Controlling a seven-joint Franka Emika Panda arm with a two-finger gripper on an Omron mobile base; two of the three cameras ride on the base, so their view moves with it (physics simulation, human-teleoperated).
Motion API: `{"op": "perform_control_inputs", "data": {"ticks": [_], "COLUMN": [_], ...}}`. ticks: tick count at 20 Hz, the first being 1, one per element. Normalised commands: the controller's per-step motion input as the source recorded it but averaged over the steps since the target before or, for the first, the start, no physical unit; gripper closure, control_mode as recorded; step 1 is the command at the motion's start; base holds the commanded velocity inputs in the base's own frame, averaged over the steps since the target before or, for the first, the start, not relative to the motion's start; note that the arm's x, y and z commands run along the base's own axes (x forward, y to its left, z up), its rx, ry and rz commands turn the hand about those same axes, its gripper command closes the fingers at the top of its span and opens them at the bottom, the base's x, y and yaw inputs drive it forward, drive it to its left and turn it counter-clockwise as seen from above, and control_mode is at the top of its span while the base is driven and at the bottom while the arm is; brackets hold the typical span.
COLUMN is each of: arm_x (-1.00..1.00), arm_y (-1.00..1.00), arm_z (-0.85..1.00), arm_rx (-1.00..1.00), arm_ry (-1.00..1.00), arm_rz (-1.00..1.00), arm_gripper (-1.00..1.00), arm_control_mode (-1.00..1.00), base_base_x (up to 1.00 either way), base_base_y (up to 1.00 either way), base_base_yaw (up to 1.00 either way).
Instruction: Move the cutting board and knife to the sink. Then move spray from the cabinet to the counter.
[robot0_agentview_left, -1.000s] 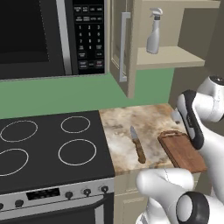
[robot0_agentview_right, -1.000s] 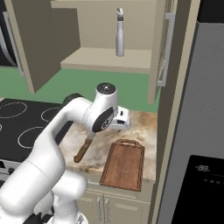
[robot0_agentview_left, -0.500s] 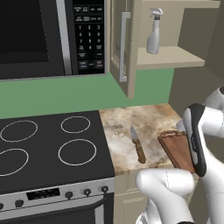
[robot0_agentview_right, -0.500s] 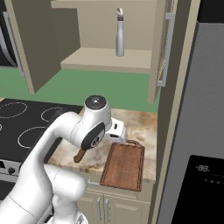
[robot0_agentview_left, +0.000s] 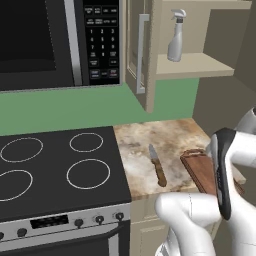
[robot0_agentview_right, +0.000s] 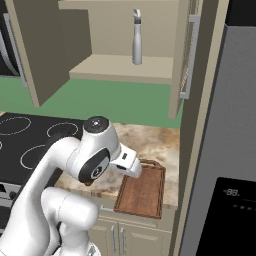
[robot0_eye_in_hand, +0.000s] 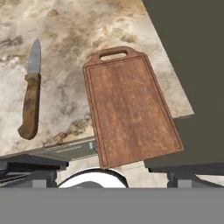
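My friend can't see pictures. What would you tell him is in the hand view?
A reddish-brown wooden cutting board lies on the marbled stone counter, its near end sticking out past the front edge. To its left lies a small knife with a brown handle, apart from the board.

The board (robot0_eye_in_hand: 129, 107) lies flat on the counter (robot0_eye_in_hand: 87, 26), its near end overhanging the edge; the knife (robot0_eye_in_hand: 30, 94) lies apart to its left.

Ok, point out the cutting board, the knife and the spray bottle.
cutting board (robot0_eye_in_hand: 129, 109): hand view, middle of the board face.
knife (robot0_eye_in_hand: 29, 107): hand view, wooden handle.
spray bottle (robot0_agentview_left: 176, 45): left base view, bottle body.
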Motion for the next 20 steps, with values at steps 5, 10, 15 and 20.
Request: {"op": "perform_control_inputs", "data": {"ticks": [5, 10, 15, 20], "arm_x": [-0.38, -0.44, -0.38, -0.35], "arm_y": [-0.09, -0.15, -0.13, -0.03], "arm_z": [0.00, 0.00, 0.00, -0.04], "arm_rx": [0.03, 0.13, 0.21, 0.22], "arm_ry": [0.00, -0.11, -0.04, -0.05], "arm_rz": [-0.08, -0.08, -0.14, -0.21], "arm_gripper": [-1.00, -1.00, -1.00, -1.00], "arm_control_mode": [-1.00, -1.00, -1.00, -1.00], "base_base_x": [0.00, 0.00, 0.00, 0.00], "base_base_y": [0.00, 0.00, 0.00, 0.00], "base_base_yaw": [0.00, 0.00, 0.00, 0.00]}}
